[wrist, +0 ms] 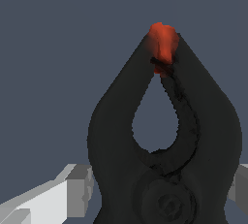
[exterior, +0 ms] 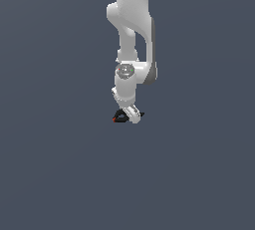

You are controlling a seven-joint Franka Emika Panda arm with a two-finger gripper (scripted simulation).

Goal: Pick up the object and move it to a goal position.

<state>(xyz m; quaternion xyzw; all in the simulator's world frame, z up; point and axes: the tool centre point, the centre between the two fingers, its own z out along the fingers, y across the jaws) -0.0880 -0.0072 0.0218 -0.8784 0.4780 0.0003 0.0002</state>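
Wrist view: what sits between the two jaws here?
The black object with its red-orange tip fills the stretch between the gripper's jaws; nothing else shows there. The wrist view shows this best.

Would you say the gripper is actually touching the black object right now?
Cannot tell. In the wrist view the object fills the space between the gripper jaws, hiding any contact; in the exterior view the white hand overlaps it too small to judge.

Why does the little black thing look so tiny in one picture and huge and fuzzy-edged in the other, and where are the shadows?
In the exterior view the object is a far-off speck under the gripper; flat, even light, no cast shadow visible. In the wrist view the camera sits very close, so the object fills the frame, its edges rough and its red tip soft.
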